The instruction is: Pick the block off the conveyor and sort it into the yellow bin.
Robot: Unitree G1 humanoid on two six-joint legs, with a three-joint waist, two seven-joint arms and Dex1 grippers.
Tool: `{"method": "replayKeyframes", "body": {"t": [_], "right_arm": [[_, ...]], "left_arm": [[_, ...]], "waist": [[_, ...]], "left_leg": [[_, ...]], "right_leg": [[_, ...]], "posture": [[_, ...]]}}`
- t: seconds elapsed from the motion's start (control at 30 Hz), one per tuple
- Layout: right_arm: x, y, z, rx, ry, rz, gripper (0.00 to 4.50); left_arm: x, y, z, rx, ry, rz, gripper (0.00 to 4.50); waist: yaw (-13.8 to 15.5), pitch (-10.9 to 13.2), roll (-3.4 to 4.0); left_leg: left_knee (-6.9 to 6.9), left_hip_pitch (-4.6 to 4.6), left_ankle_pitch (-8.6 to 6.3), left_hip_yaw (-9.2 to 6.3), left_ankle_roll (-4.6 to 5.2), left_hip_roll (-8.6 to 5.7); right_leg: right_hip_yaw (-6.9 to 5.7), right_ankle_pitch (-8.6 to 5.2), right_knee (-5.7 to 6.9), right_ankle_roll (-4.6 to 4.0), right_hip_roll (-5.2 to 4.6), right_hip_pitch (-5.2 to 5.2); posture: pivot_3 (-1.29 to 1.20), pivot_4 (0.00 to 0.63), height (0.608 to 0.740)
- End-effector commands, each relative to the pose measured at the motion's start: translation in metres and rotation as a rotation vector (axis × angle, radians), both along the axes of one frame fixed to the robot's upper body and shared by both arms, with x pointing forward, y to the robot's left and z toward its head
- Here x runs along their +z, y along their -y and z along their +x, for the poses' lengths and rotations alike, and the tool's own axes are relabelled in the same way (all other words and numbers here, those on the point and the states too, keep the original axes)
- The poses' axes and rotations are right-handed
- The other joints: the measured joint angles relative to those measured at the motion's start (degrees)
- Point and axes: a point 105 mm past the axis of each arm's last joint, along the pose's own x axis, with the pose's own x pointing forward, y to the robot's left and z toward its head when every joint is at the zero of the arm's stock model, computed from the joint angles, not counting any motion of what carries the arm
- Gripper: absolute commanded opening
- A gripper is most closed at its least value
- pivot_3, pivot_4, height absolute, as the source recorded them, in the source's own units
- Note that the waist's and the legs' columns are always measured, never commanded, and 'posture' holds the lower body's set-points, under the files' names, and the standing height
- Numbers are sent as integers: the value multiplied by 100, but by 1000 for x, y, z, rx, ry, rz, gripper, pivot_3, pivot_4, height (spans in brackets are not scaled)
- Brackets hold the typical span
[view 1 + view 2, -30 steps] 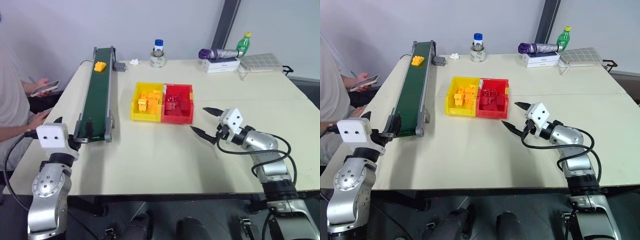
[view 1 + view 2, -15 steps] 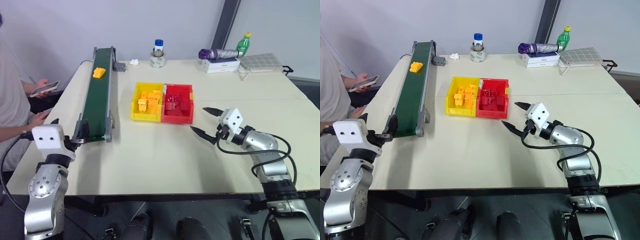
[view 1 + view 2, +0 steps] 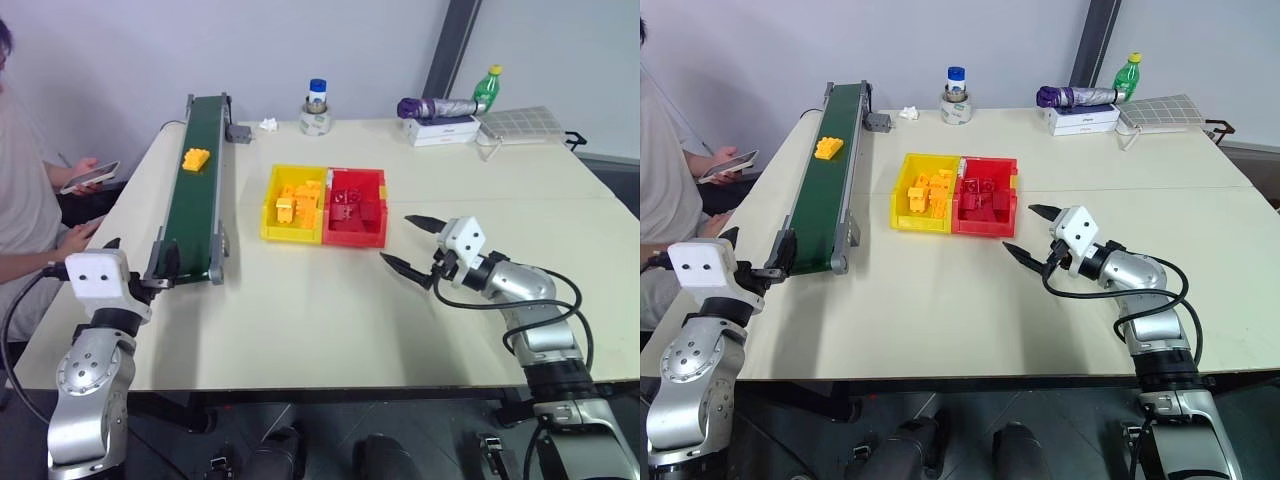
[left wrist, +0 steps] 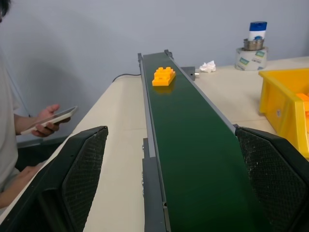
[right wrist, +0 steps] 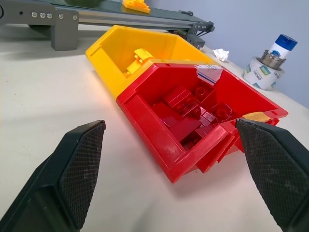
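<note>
Left pincer [image 4: 169, 188] wide open, holding nothing, parked at the near end of the conveyor [image 3: 190, 200], one finger left of the belt, the other over it, not touching the block. Right pincer [image 3: 412, 243] also wide open and empty, hanging just above the tabletop [image 3: 330, 310] near the red bin [image 3: 355, 216], pointed toward it.

Block [image 3: 195, 158] sits on the green belt in its far half, well apart from the left pincer, straight ahead along the belt. Studs up, lying flat. Yellow bin [image 3: 272, 212] stands to the right of the conveyor, joined side by side with the red bin; both hold bricks of their own colour.

Left wrist view gives the block's studs [image 4: 163, 76] clearly and a person's hand holding a phone [image 4: 48, 120] beside the tabletop. Right wrist view shows inside the red bin [image 5: 193, 116], red bricks piled there, and a yellow brick in the yellow bin [image 5: 137, 58]. Head views add a jar [image 3: 317, 106], green bottle [image 3: 486, 88] and folded umbrella [image 3: 438, 106] at the far edge.
</note>
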Motion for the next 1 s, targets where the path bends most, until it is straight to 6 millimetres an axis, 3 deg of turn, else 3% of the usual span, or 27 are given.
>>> {"method": "replayKeyframes", "body": {"t": [0.03,0.2,0.6,0.83,1.0], "right_arm": [[13,-4,0,17,54,13,4500],[13,-5,0,17,54,16,4500],[12,-6,-1,16,55,19,4500],[12,-7,-1,16,53,21,4500],[12,-7,-2,12,54,20,4500]], "left_arm": [[14,-9,-1,9,45,12,4456],[14,-12,10,-41,2,-24,4456],[37,-36,37,-172,-34,52,4456],[48,-28,60,-314,-75,38,4456],[45,-25,73,-392,-137,-26,4456]], "waist": [[-1,0,0],[2,0,0],[-10,0,0],[-9,0,0],[-27,0,0]], "left_leg": [[0,0,0,0,0,0],[0,-1,0,-3,0,0],[-13,-1,0,-3,-1,0],[-15,-3,0,-4,0,-3],[-22,-4,1,-4,-1,-1]], "right_leg": [[0,0,0,0,0,0],[-2,0,0,0,0,-1],[0,0,-1,0,0,-12],[-1,1,-8,2,-1,-33],[0,11,-1,19,0,-32]], "posture": [[0,150,740],[0,150,740],[0,150,740],[0,150,740],[0,150,740]]}}
